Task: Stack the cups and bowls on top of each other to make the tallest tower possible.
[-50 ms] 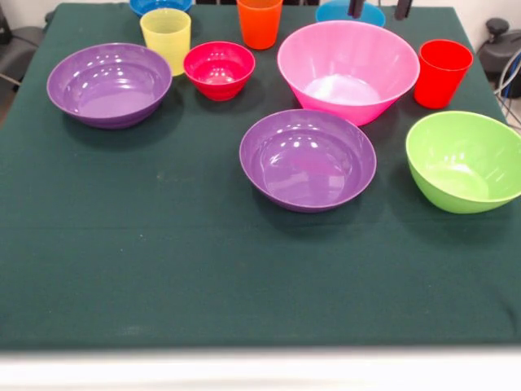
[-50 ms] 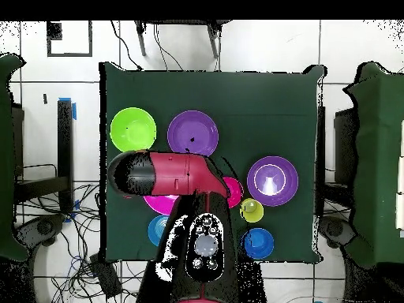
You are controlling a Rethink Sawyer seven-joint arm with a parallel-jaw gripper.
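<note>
On the green-clothed bench (image 1: 163, 269), a wide purple plastic bowl (image 1: 308, 160) sits nearest, a lime green bowl (image 1: 464, 161) to its right. Farther back stand a second purple bowl (image 1: 109, 85), small crimson bowl (image 1: 219, 70), big pink bowl (image 1: 348, 71) and red cup (image 1: 442, 73), then yellow cup (image 1: 166, 38) and orange cup (image 1: 260, 22). The pincer (image 1: 379, 8) shows two dark tips set apart over the big pink bowl; no tower stands.

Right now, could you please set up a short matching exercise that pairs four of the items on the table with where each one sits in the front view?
Items:
1. yellow cup
2. red cup
3. lime green bowl
4. small crimson bowl

Places:
A. right edge of the table, nearest the camera on that side
B. just right of the yellow cup
C. between the pink bowl and the right edge
D. behind the left purple bowl

Pairs: 1-D, 2-C, 3-A, 4-B
</note>
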